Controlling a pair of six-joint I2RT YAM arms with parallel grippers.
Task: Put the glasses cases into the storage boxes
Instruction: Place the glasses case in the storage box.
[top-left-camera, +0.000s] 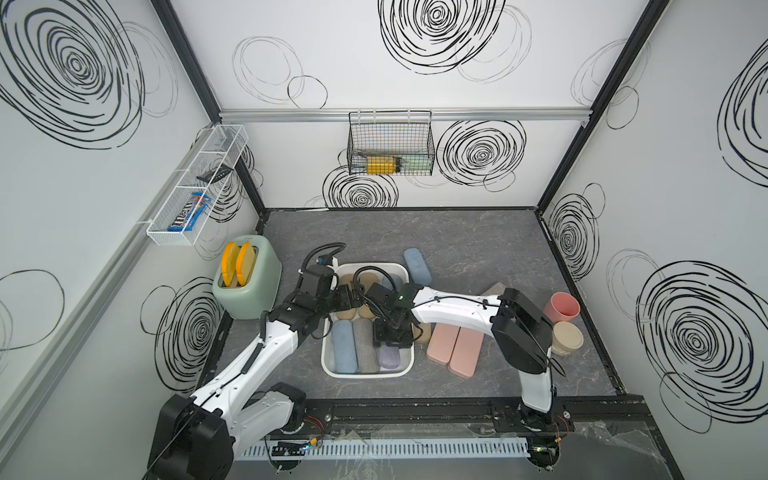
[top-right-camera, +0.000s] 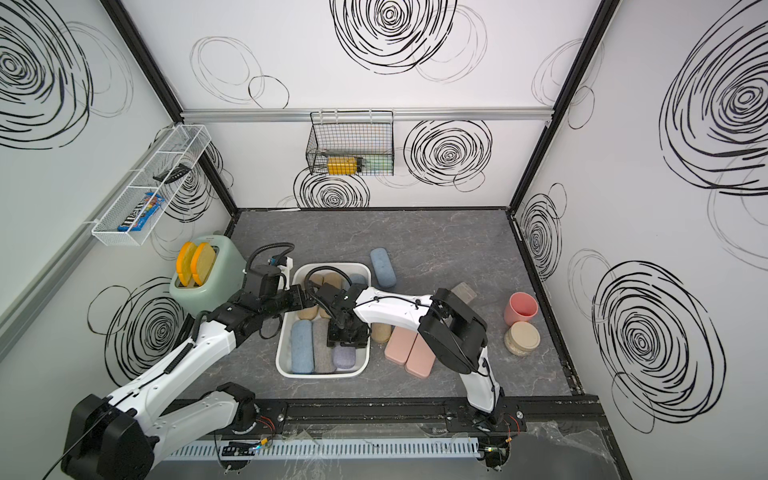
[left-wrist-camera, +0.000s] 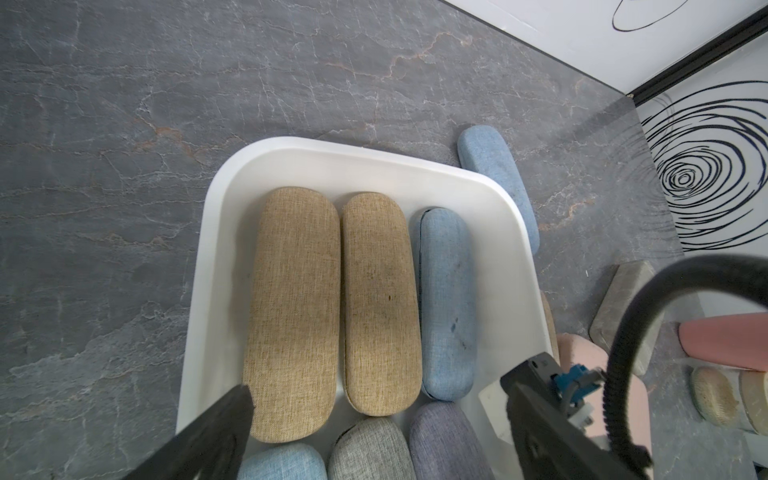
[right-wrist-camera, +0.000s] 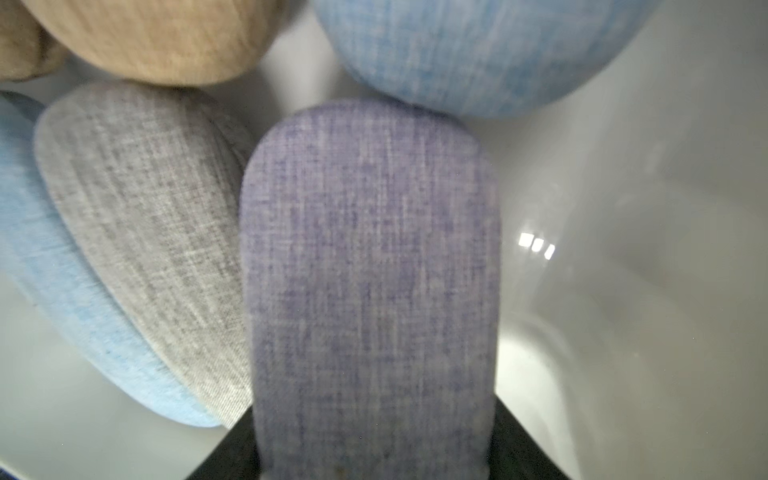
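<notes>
The right pincer (top-left-camera: 390, 337) reaches down into the near end of the white storage bin (left-wrist-camera: 203, 266). It is closed partway on the lilac case (right-wrist-camera: 370, 270), with a dark finger (right-wrist-camera: 523, 449) on each long side. That case lies by the bin's corner, its far end against a blue case (right-wrist-camera: 478, 50), and the grey case (right-wrist-camera: 141, 224) is just beside it. Whether it rests on the bin's floor is hard to tell, since the wrist view is blurred. The left pincer (top-left-camera: 355, 297) hangs wide open above the two tan cases (left-wrist-camera: 291, 311) in the bin's far half, gripping nothing and touching nothing. On the tabletop (top-left-camera: 478, 241), two pink cases (top-left-camera: 442, 343) lie just beside the bin.
</notes>
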